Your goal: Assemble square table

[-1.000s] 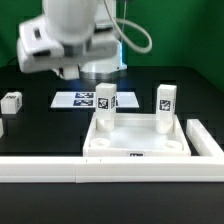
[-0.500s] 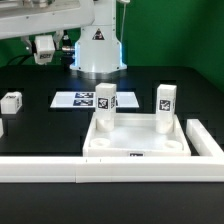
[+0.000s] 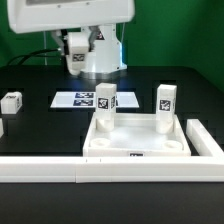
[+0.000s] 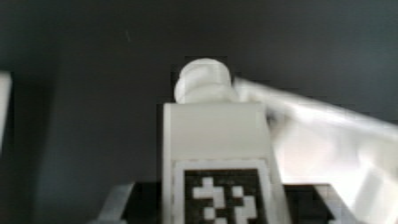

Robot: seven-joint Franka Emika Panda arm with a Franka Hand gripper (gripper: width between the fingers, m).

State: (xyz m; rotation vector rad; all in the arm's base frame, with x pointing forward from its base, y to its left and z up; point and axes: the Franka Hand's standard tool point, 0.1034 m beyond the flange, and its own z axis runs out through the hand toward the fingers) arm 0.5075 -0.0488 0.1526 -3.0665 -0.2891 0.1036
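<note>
The white square tabletop (image 3: 138, 143) lies tray-like near the front rail. Two white tagged legs (image 3: 105, 100) (image 3: 165, 101) stand upright in its far corners. A loose leg block (image 3: 12, 101) lies at the exterior view's left, and another shows partly at the left edge (image 3: 1, 127). My gripper (image 3: 76, 50) hangs high at the back, well above the table. In the wrist view my gripper (image 4: 217, 203) is shut on a white tagged leg (image 4: 214, 130), whose rounded screw tip (image 4: 205, 75) points away from the fingers.
The marker board (image 3: 78, 100) lies flat behind the tabletop. A long white border rail (image 3: 60, 170) runs along the front and turns back at the exterior view's right (image 3: 205, 140). The robot base (image 3: 100, 55) stands at the back. A blurred white part (image 4: 338, 120) shows beyond the held leg.
The arm has swung, and my gripper has moved toward the exterior view's right at the back. The parts on the table have not moved.
</note>
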